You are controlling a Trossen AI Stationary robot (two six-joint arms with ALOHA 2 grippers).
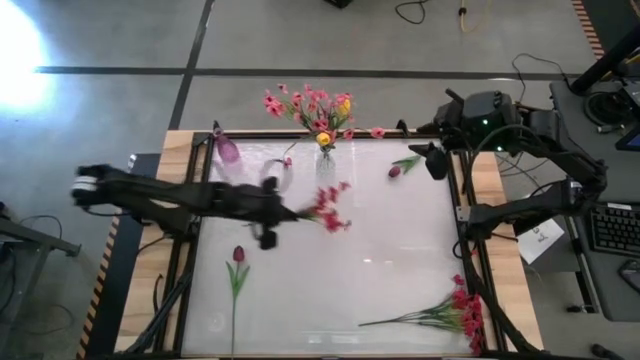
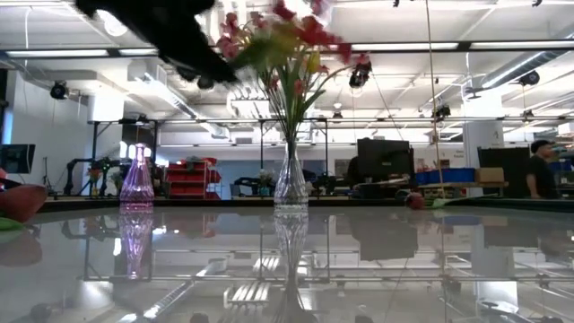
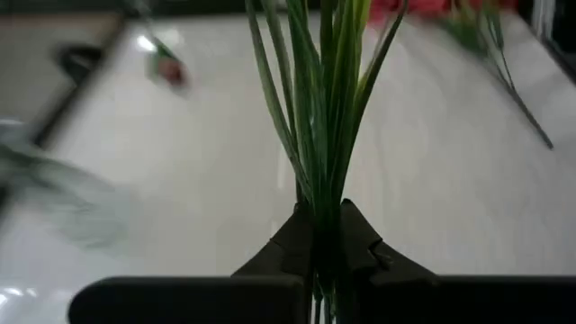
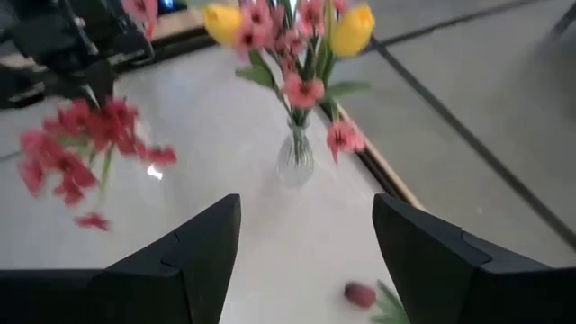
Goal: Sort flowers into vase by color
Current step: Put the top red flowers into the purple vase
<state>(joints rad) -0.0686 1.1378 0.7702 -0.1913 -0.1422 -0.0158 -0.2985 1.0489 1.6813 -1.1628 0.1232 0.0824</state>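
Observation:
My left gripper [image 1: 278, 213] reaches from the table's left to its middle, shut on a spray of red blossoms [image 1: 327, 211], just near of the clear vase [image 1: 325, 165]. That vase holds pink sprays and yellow buds [image 1: 312, 107]. A purple vase [image 1: 228, 150] stands empty at the far left. One dark-red bud [image 1: 238, 255] lies on its stem near the left side, another [image 1: 395, 171] lies by my right gripper [image 1: 436, 160]. My right gripper hangs open over the far right corner. A second red spray [image 1: 458, 311] lies at the near right. My left gripper pinches the spray's bundle of thin green stems [image 3: 321, 211] between its two fingers [image 3: 290, 243]. It comes slanting down from the table's left, with the stems running on past the fingertips. The blossoms [image 4: 83, 144] point toward the table's right, and the spray is lifted clear of the table.
The table has a glossy white top inside a raised dark frame [image 1: 462, 210] with wooden borders. Open surface lies in the middle and near part. A person [image 2: 541, 170] stands in the room beyond the table.

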